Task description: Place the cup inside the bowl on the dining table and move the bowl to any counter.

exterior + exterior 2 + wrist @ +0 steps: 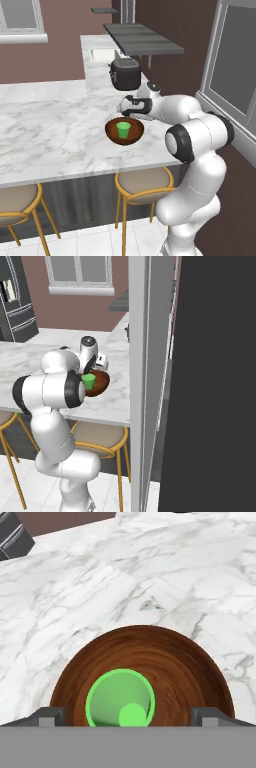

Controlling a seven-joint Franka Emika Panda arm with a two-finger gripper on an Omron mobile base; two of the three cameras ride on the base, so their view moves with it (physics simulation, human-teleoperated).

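Note:
The small green cup (123,130) (89,381) (120,704) stands upright inside the round reddish-brown wooden bowl (136,135) (101,384) (165,657). The bowl rests on the white marble dining table (50,140) (30,356) (150,577), near its front right edge. My gripper (128,113) (127,717) hovers just above the cup, pointing down, open. Its fingertips (50,716) stand wide apart on either side of the cup, and nothing is held between them.
A dark appliance (124,73) sits on the marble counter (97,60) behind the bowl, under a grey shelf (142,40). Stools (142,182) (97,433) are tucked under the table's front edge. A tall grey pillar (145,381) stands close on the right.

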